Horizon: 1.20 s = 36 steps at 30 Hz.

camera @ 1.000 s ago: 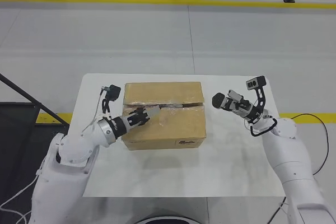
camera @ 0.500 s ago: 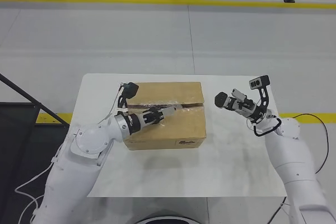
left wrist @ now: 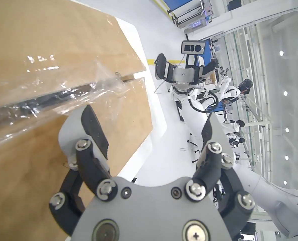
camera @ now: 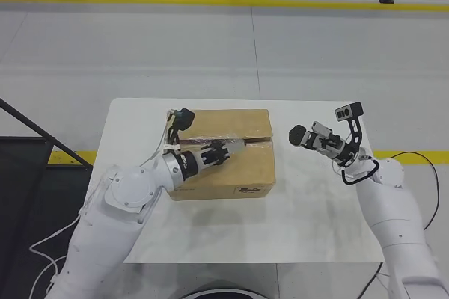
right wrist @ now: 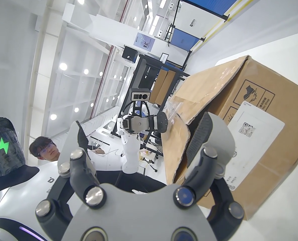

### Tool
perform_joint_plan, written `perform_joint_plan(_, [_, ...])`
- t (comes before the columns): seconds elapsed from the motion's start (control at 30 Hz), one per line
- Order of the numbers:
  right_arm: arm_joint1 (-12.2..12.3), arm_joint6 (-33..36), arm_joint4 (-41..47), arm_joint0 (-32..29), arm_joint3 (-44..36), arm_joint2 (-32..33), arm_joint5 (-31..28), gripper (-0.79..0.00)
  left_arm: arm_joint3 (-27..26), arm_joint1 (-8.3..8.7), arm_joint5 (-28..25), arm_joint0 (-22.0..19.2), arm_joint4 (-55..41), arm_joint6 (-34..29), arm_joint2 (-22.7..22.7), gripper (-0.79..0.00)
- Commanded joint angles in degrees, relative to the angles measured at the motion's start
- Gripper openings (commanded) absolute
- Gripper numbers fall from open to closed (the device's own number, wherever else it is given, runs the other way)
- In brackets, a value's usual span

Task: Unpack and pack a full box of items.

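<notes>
The brown cardboard box (camera: pixel 221 153) sits in the middle of the white table (camera: pixel 307 217). Its two top flaps are nearly shut, with a dark gap along the seam. A strip of crumpled clear plastic tape (left wrist: pixel 71 91) runs along that gap.

The left gripper (camera: pixel 228 149) hangs over the box top with its fingers (left wrist: pixel 93 126) spread wide and nothing between them. The loose tape and the seam lie just ahead of one fingertip, and the flap nearer the robot lies under it. Whether that finger touches the cardboard cannot be told.

The right gripper (camera: pixel 298 136) is off the box's end, apart from it and above the table. Its fingers are also wide apart and hold nothing. The box's end face, with its white paper label (right wrist: pixel 254 131), lies ahead of them.
</notes>
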Motion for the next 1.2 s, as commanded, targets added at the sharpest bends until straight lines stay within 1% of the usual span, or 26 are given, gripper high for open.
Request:
perform_joint_plan(0.0, [0.1, 0.0, -0.3, -0.2, -0.1, 0.0, 0.1, 0.000, -1.1, 0.17, -0.4, 0.8, -0.8, 0.9, -1.5, 0.000])
perform_joint_plan(0.13, [0.1, 0.0, -0.1, -0.1, 0.2, -0.2, 0.1, 0.000, -2.0, 0.78, 1.0, 2.2, -0.4, 0.1, -5.0, 0.000])
perform_joint_plan(0.27, [-0.1, 0.2, 0.1, 0.7, 0.7, -0.8, 0.2, 0.000, -1.3, 1.15, 2.0, 2.4, 0.3, -1.9, -5.7, 0.000])
perform_joint_plan(0.4, [-0.3, 0.1, 0.0, 1.3, 1.3, -1.5, 0.1, 0.000, 0.7, 1.07, 1.4, 1.6, 0.8, -1.1, -4.2, 0.000])
perform_joint_plan(0.67, [-0.3, -0.3, 0.4, 1.3, 2.5, -1.8, -0.3, 0.000, 5.2, 0.39, 0.9, -1.9, 0.8, 1.7, 0.2, 0.000])
perform_joint_plan(1.0, [-0.2, -0.6, 0.8, 0.9, 2.4, -1.7, -0.6, 0.000, 6.5, -0.22, 0.6, -4.9, 0.1, 2.1, 3.8, 0.000])
perform_joint_plan(1.17, [0.0, -0.6, 1.2, 0.6, 2.2, -1.3, -0.5, 0.000, 7.2, -0.66, 0.0, -6.3, -1.1, 3.5, 5.3, 0.000])
